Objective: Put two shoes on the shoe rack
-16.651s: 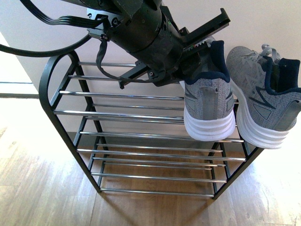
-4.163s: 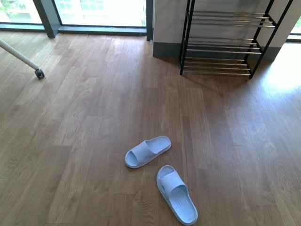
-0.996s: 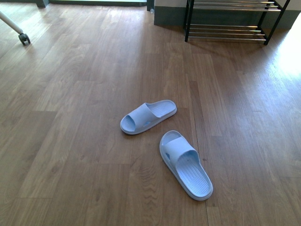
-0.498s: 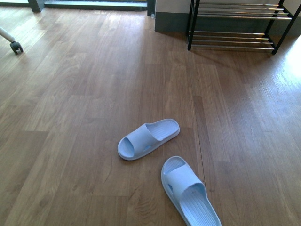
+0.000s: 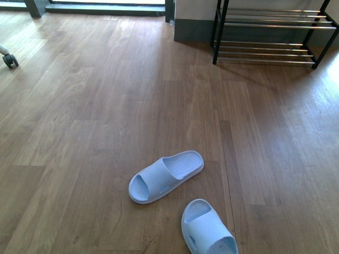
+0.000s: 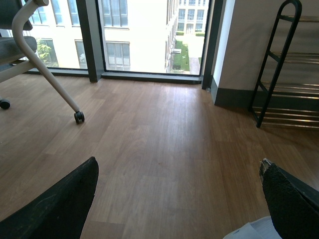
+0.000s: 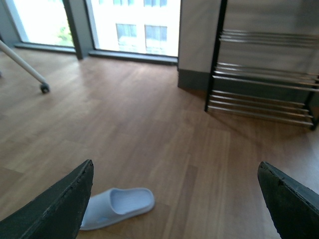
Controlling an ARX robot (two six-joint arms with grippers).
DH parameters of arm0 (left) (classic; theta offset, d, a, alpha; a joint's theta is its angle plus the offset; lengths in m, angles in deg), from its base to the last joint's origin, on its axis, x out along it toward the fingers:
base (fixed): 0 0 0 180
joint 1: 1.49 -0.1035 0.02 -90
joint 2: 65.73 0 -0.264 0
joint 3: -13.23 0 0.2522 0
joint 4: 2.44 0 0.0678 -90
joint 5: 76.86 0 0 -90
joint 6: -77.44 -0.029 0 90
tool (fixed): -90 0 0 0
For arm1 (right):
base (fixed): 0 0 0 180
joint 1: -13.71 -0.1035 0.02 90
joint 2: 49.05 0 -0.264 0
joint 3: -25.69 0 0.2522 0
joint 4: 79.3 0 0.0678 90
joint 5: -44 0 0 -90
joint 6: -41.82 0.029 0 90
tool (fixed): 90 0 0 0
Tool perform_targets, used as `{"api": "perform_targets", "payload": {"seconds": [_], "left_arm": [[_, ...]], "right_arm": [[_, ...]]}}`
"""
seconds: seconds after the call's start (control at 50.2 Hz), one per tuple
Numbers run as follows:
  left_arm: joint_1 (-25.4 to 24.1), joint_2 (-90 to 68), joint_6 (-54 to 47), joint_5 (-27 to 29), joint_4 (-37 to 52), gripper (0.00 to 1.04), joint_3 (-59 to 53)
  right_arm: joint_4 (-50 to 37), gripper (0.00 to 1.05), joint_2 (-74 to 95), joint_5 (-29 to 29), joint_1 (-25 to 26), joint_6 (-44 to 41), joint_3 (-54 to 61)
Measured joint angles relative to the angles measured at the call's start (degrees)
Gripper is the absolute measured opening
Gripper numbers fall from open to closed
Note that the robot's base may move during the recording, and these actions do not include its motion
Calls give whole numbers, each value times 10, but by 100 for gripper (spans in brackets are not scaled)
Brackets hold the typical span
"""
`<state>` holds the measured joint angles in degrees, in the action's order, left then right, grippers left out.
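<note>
Front view: your shoe rack point(image 5: 265, 48) stands against the wall point(image 5: 193, 8), far right. Two pale blue slides lie well short of it on the wood floor point(image 5: 95, 106): the farther slide point(image 5: 166, 176) whole, the nearer slide point(image 5: 207, 233) cut by the frame edge.

Left wrist view: your left end effector point(image 6: 178, 164) is spread wide, gripping nothing, with the rack point(image 6: 294, 89) beyond.

Right wrist view: your right end effector point(image 7: 175, 164) is spread equally wide and empty. One slide point(image 7: 119, 205) lies on the floor beyond it, and the rack point(image 7: 264, 79) stands by the wall.

Two pale blue slides lie sole-down near 6 o'clock: one slide point(image 5: 166, 176) points toward 8 o'clock, and the other slide point(image 5: 207, 233) is partly cut off. The shoe rack point(image 5: 216, 39), black-framed with chrome bars, stands upright at 1 o'clock, apparently against the wall.
</note>
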<state>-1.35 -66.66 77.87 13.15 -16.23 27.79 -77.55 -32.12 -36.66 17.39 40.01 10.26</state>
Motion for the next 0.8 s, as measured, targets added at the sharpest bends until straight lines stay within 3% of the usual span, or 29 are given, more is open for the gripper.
{"api": "perform_targets", "payload": {"seconds": [0.159, 0.219, 0.319, 0.438, 0.797], "left_arm": [[0, 0, 0, 0, 0, 95, 0], [0, 0, 0, 0, 0, 95, 0], [0, 0, 0, 0, 0, 95, 0], [0, 0, 0, 0, 0, 95, 0], [0, 0, 0, 0, 0, 95, 0]], "right_arm": [[-238, 95, 419, -3, 81, -123, -110], [-275, 95, 601, -21, 96, -177, -182], [-300, 95, 850, -60, 99, -252, -260], [-301, 95, 1053, -57, 83, -319, -285], [-268, 95, 1234, -79, 64, -403, -366]]}}
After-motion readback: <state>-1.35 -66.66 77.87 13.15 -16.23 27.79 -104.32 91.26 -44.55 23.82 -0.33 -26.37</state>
